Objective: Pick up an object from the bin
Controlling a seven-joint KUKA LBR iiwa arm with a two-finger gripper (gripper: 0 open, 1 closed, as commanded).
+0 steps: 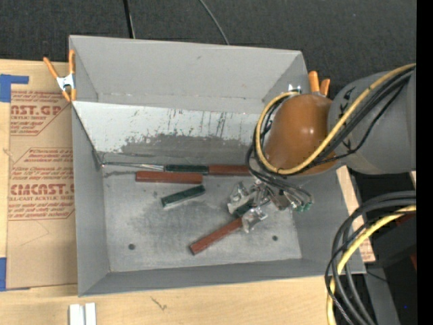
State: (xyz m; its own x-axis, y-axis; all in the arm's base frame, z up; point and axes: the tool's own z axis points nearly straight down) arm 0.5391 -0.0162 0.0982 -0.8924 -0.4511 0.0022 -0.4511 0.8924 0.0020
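Nearest, a brown stick (215, 237) lies slantwise on the floor of the bin (135, 242), its right end meeting the tool (250, 212). Whether the tool is wide or narrow cannot be told. A sound grasp would cross the stick's width, then lift straight up. A green stick (183, 196) lies just left. Room is tight toward the bin's right side and open to the left.

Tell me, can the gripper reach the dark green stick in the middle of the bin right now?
Probably yes: the green stick lies flat by itself, and the gripper hangs just beside it with nothing between them.
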